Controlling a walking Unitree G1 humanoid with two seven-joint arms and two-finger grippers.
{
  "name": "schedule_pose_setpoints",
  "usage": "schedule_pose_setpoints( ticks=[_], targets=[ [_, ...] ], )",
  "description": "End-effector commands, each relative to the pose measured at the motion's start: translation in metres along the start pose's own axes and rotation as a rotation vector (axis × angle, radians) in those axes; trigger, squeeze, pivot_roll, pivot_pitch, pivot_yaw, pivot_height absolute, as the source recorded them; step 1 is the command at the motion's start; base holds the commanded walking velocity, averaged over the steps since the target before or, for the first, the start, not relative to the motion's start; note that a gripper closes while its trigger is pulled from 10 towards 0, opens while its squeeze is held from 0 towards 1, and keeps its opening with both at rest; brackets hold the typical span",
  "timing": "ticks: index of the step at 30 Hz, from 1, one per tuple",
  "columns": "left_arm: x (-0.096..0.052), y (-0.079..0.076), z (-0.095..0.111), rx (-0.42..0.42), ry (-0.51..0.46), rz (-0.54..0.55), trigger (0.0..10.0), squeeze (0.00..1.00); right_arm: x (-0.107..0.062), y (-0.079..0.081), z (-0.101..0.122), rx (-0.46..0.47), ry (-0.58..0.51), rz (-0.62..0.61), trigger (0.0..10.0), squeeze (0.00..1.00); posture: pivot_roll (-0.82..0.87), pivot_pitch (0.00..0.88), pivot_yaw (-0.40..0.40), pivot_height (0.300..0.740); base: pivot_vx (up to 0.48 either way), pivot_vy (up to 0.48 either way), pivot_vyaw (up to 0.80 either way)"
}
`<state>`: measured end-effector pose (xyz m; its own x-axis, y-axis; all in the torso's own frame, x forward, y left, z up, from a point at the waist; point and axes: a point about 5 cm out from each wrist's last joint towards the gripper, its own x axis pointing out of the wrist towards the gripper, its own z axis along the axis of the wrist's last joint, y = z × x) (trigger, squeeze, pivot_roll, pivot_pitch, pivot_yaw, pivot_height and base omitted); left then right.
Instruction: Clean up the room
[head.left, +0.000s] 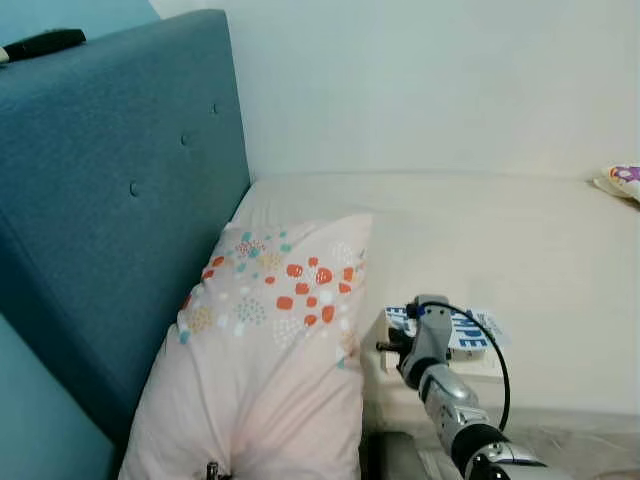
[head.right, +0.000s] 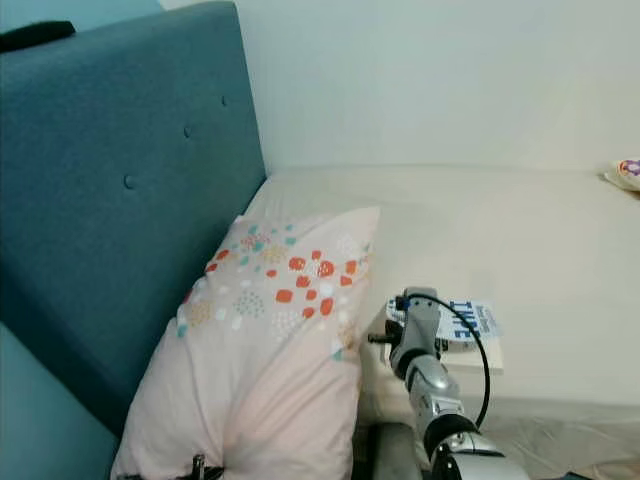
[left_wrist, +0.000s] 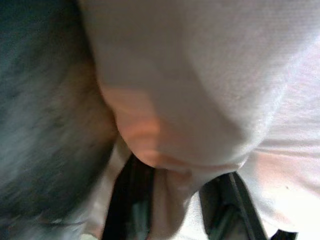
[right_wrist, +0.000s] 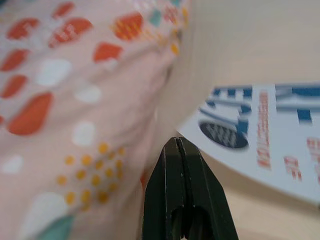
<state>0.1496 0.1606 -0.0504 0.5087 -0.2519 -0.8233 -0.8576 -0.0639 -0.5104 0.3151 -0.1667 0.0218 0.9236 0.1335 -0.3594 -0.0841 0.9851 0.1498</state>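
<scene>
Pressed together with nothing between its fingers, the right gripper (right_wrist: 181, 150) is held at the gap between the pillow (head.left: 270, 340) and the book (head.left: 462, 328); the left gripper (left_wrist: 175, 200) is closed on a fold of the pillow's pale fabric at its lower edge, the cloth bunched between the two black fingers (left_wrist: 127, 200).

A cream bed (head.left: 500, 250) is seen spreading across the scene, with a plain white wall (head.left: 430, 80) behind it. A teal buttoned headboard (head.left: 110, 210) is set along the robot's left side of the bed. A dark flat object (head.left: 45, 44) is laid on the headboard's top edge; what it is cannot be told.

The pillow, pale pink with orange, teal and yellow dots, is laid on the bed alongside the headboard, its lower part hanging over the near edge of the bed. The right arm (head.left: 450, 400) is raised from below beside it, a black cable looped along the wrist.

The book, white with blue lettering, is laid flat near the bed's front edge, just beside the pillow's right side and partly hidden behind the right wrist. In the right wrist view the pillow's edge is seen beside the book's corner.

A small patterned item (head.left: 622, 182) is partly seen at the far right of the bed.
</scene>
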Motion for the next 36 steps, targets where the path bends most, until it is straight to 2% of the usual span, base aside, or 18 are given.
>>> schedule_pose_setpoints(
  ticks=[1,6,7,36],
  targets=[
    [-0.0101,-0.195,-0.154,1.558,0.01,-0.951,10.0,1.0,0.0026,0.0066,0.0053,-0.014,-0.018,0.015,10.0,0.0,-0.07,0.0,0.0,0.631,0.0,0.0,0.0],
    [-0.0095,-0.1972,-0.1555,1.568,-0.011,-0.953,10.0,1.0,0.0032,0.0095,0.0049,-0.014,-0.017,0.022,10.0,0.0,-0.07,0.0,0.0,0.641,0.0,0.0,0.0],
    [-0.0094,-0.198,-0.1568,1.574,-0.015,-0.956,10.0,1.0,0.0034,0.0102,0.0048,-0.014,-0.016,0.024,10.0,0.0,-0.07,0.058,0.039,0.646,0.0,0.0,0.0],
    [-0.0094,-0.198,-0.1568,1.574,-0.015,-0.956,10.0,1.0,0.0034,0.0102,0.0048,-0.014,-0.016,0.024,10.0,0.0,-0.07,0.058,0.039,0.646,0.0,0.0,0.0]
  ],
)
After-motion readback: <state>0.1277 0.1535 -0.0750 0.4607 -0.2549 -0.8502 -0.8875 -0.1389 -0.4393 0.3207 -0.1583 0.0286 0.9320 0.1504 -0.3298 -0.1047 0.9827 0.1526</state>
